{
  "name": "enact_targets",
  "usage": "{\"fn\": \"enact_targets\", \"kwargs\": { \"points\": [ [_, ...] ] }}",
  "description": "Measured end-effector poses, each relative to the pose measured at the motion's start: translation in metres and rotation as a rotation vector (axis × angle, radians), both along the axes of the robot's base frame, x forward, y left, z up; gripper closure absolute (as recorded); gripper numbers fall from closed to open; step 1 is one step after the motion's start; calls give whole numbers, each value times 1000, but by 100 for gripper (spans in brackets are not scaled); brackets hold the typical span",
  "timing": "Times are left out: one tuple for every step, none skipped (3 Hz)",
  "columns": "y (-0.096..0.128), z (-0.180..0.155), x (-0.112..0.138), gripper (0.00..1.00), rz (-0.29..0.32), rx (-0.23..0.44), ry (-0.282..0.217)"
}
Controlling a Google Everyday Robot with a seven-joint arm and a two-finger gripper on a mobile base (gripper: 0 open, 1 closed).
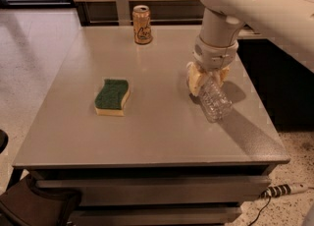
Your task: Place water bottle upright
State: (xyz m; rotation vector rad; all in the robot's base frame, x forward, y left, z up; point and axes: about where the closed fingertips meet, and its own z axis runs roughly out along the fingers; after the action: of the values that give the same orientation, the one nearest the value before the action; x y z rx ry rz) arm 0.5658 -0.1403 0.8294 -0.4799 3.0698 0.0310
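Note:
The water bottle (215,102) is a clear ribbed plastic bottle held tilted over the right part of the grey table (157,136), its base pointing toward me and to the right. Its cap and label end are hidden between the fingers. My gripper (208,78) hangs from the white arm above and is shut on the bottle's upper part with its cream-coloured fingers (194,79) on both sides. I cannot tell whether the bottle's base touches the tabletop.
An orange-tan drink can (142,24) stands upright at the table's back middle. A green and yellow sponge (112,97) lies left of centre. The table's right edge is close to the bottle. A power strip (287,189) lies on the floor at the lower right.

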Motion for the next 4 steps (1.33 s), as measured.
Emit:
{"fn": "enact_targets", "kwargs": {
  "points": [
    [5,5,3,100,37,9,-22],
    [7,26,9,100,103,36,-85],
    [4,56,16,100,173,107,-180],
    [0,79,23,100,240,220,-275]
  ]
}}
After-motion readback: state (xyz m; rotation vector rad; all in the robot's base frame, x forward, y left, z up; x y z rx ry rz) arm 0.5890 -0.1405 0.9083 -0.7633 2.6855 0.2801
